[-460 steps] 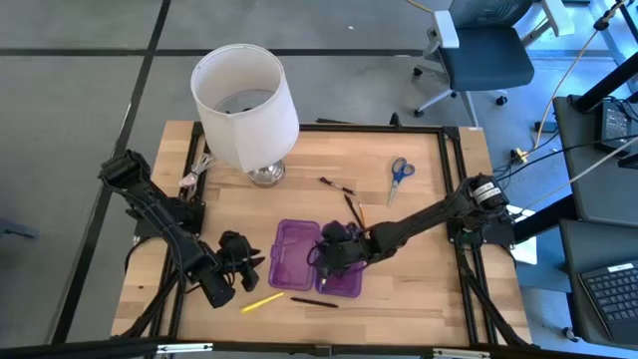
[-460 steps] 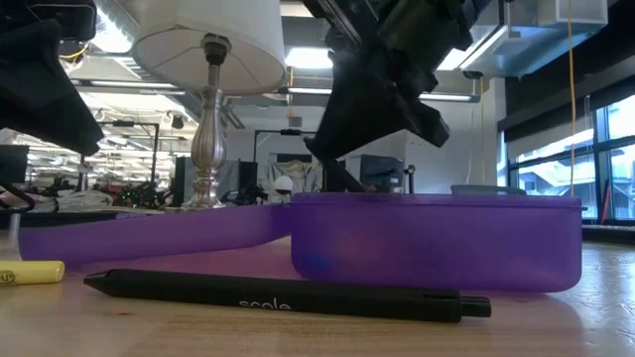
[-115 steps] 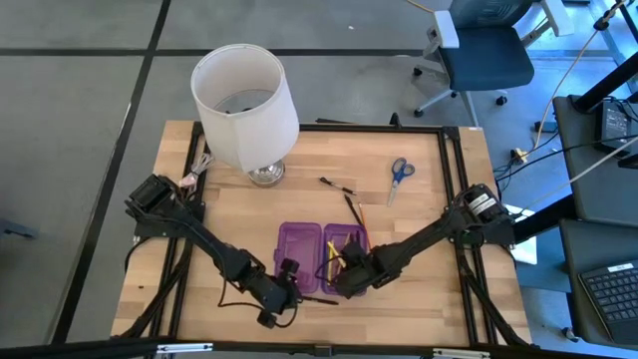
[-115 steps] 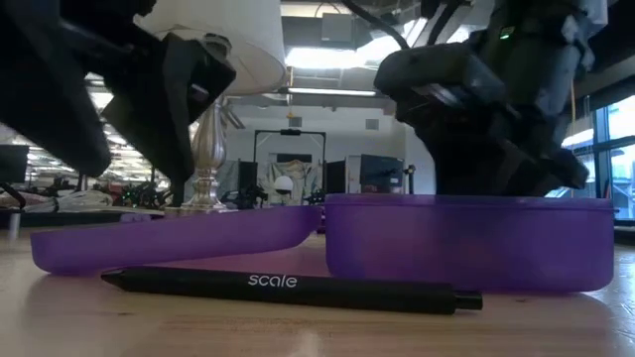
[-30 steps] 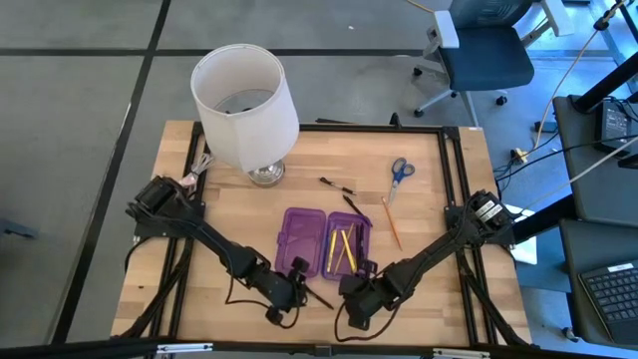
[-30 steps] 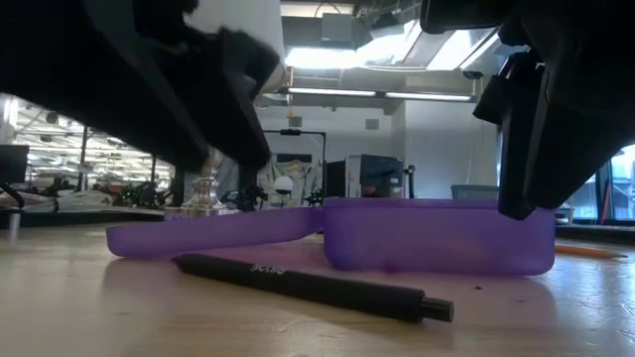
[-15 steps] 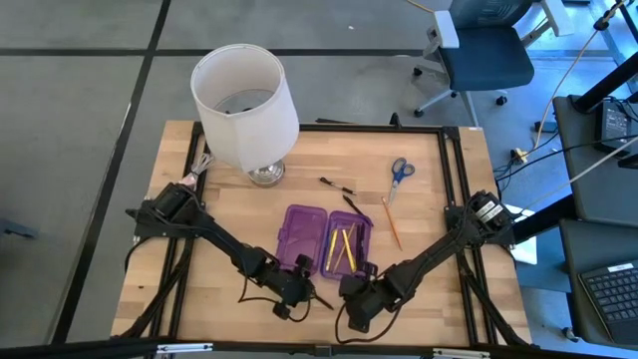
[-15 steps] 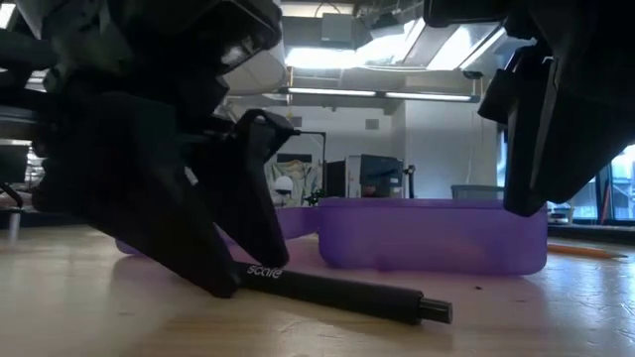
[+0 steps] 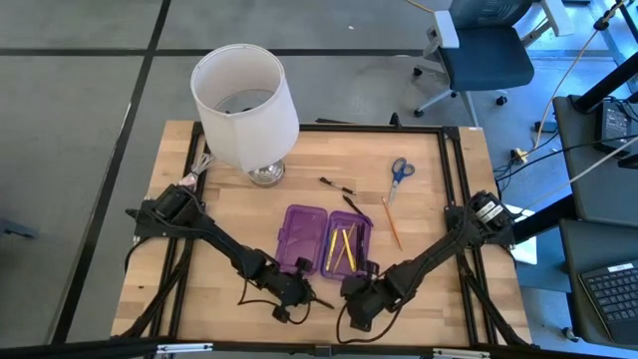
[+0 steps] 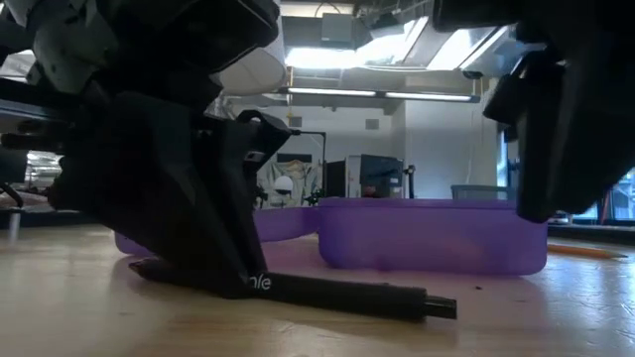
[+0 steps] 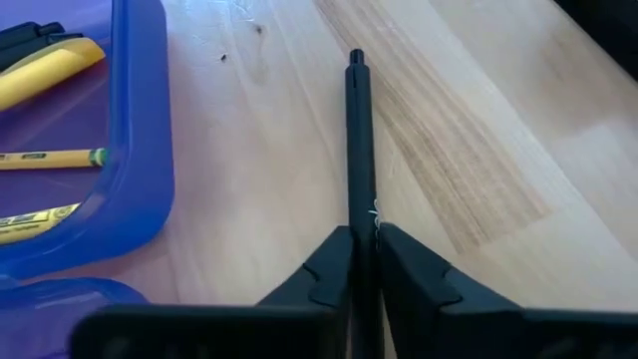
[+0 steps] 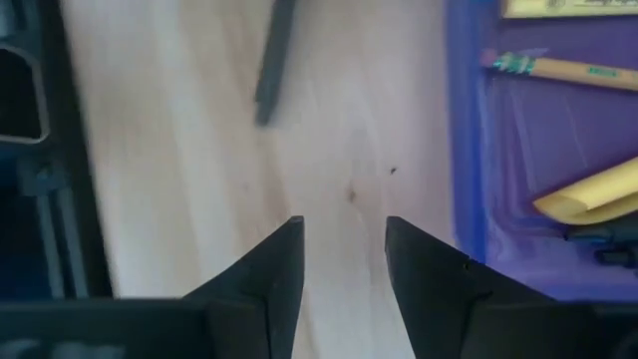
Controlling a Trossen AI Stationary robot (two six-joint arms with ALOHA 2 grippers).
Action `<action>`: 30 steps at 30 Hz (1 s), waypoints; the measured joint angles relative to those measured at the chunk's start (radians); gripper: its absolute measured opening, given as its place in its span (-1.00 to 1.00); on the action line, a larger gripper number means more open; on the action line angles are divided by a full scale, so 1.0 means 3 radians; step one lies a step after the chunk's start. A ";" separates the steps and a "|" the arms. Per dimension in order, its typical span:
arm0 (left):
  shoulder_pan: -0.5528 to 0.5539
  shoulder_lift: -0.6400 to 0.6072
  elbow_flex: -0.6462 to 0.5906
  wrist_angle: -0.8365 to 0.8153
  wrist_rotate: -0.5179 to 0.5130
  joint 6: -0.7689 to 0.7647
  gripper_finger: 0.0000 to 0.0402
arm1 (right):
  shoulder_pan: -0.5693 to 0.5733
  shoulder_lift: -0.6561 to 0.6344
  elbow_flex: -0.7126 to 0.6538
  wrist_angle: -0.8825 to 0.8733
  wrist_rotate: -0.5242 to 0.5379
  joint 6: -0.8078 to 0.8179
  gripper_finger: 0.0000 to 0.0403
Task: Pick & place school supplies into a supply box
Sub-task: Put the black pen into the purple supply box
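High view: supply box (image 9: 326, 240) lay open mid-table w/ yellow pencils in its right half. Left gripper (image 9: 299, 292) was down at the black pen (image 9: 321, 300) just in front of the box; right gripper (image 9: 361, 306) sat close by, near the front edge. Scissors (image 9: 400, 171), an orange pencil (image 9: 391, 221) & two dark pens (image 9: 338, 185) lay outside, so roughly half seemed left.

Low view: pen (image 10: 337, 293) lay flat on the table, left gripper (image 10: 213, 273) planted over its middle.

Left wrist view: fingers (image 11: 324, 269) had closed on the pen (image 11: 359, 160), not yet lifted.

Right wrist view: fingers (image 12: 269, 269) stood apart, holding nothing, over bare wood beside the box (image 12: 469, 150).
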 joint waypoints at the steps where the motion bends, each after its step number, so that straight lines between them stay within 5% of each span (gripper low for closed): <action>1: -0.0016 -0.0014 -0.0002 -0.0007 -0.0008 -0.0002 -0.88 | 0.0025 -0.0009 0.0000 0.0003 0.0000 0.0000 -0.28; 5: -0.0047 -0.0106 -0.0018 -0.0073 -0.0034 -0.0038 -0.93 | 0.0153 -0.0173 -0.0003 -0.0079 0.0053 0.0002 -0.28; 16: -0.0047 -0.0518 -0.0024 -0.0019 -0.0191 -0.0969 -0.90 | 0.0446 -0.0897 -0.0001 -0.1233 0.1149 0.0748 -0.28; 20: -0.0003 -0.0730 -0.0018 0.0074 -0.0603 -0.1357 -0.90 | 0.0450 -0.1001 0.0000 -0.1794 0.1454 0.1304 -0.28; 25: 0.0157 -0.0810 -0.0016 0.0322 -0.1167 -0.1640 -0.88 | 0.0411 -0.1009 -0.0058 -0.2421 0.1483 0.1732 -0.28; 30: 0.0390 -0.0705 -0.0014 0.0635 -0.1168 -0.1937 -0.89 | 0.0342 -0.1006 -0.0235 -0.2719 0.1256 0.1887 -0.28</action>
